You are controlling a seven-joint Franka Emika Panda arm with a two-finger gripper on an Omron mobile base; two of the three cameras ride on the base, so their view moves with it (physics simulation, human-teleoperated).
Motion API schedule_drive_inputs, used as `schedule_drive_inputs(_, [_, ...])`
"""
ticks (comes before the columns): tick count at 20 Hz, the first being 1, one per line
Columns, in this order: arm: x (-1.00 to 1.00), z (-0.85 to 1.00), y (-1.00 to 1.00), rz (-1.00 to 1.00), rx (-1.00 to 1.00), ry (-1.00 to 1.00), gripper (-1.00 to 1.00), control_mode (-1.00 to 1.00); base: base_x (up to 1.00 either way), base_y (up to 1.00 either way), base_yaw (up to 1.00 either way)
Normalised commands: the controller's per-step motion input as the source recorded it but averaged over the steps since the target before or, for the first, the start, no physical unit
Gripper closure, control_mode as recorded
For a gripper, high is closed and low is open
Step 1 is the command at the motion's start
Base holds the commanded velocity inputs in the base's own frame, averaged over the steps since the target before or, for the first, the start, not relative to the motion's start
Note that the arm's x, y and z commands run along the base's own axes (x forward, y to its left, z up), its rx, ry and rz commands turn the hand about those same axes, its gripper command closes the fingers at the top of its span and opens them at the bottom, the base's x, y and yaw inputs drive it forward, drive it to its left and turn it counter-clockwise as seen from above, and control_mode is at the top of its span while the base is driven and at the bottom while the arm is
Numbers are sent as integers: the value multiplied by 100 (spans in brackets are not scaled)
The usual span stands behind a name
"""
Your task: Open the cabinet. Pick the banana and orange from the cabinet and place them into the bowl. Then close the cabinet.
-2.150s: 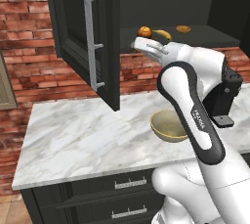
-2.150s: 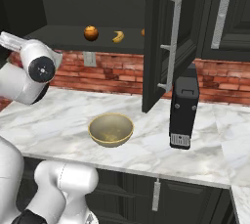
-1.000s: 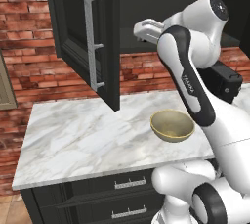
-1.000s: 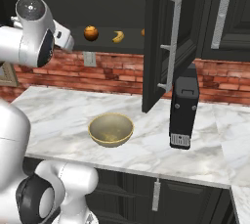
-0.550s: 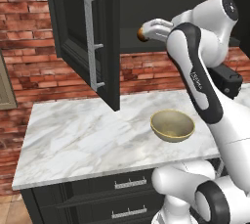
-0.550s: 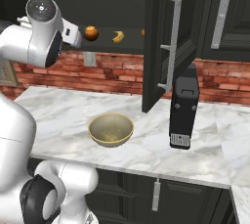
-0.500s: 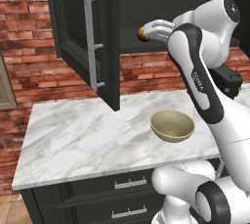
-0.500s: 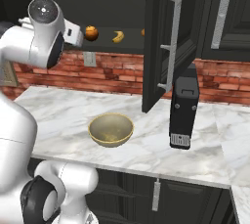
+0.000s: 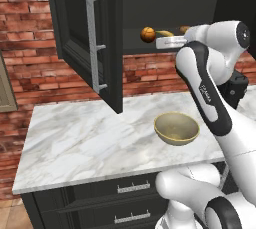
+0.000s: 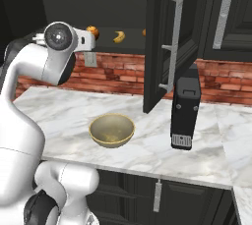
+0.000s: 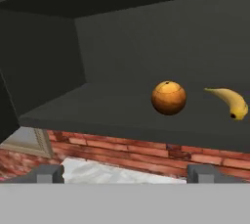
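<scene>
Cabinet (image 9: 85, 48) open; orange (image 11: 168, 98) beside banana (image 11: 228, 101) on shelf. Gripper (image 11: 126, 173) spread, empty, facing them. Bowl (image 9: 176, 128) on counter.

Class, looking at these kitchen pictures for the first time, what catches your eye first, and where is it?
The round deep-orange fruit and the curved yellow banana beside it on the open black cabinet's shelf. The white arm's gripper faces them, fingers apart, and the empty tan bowl sits on the marble counter below.

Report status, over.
Gripper open, empty, level with the cabinet shelf edge. Orange and banana on the shelf ahead, apart. Bowl empty. Path clear.
</scene>
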Motion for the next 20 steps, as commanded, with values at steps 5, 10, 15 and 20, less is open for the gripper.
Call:
schedule_drive_inputs(5, [19, -4, 0, -10, -8, -5, -100, -100, 0, 0, 0])
schedule_drive_inputs(10, [24, 0, 1, -16, -3, 2, -100, -100, 0, 0, 0])
schedule_drive_inputs(15, [0, 0, 0, 0, -1, 1, -100, -100, 0, 0, 0])
schedule_drive_inputs(20, [3, 4, 0, 0, 0, 0, -100, -100, 0, 0, 0])
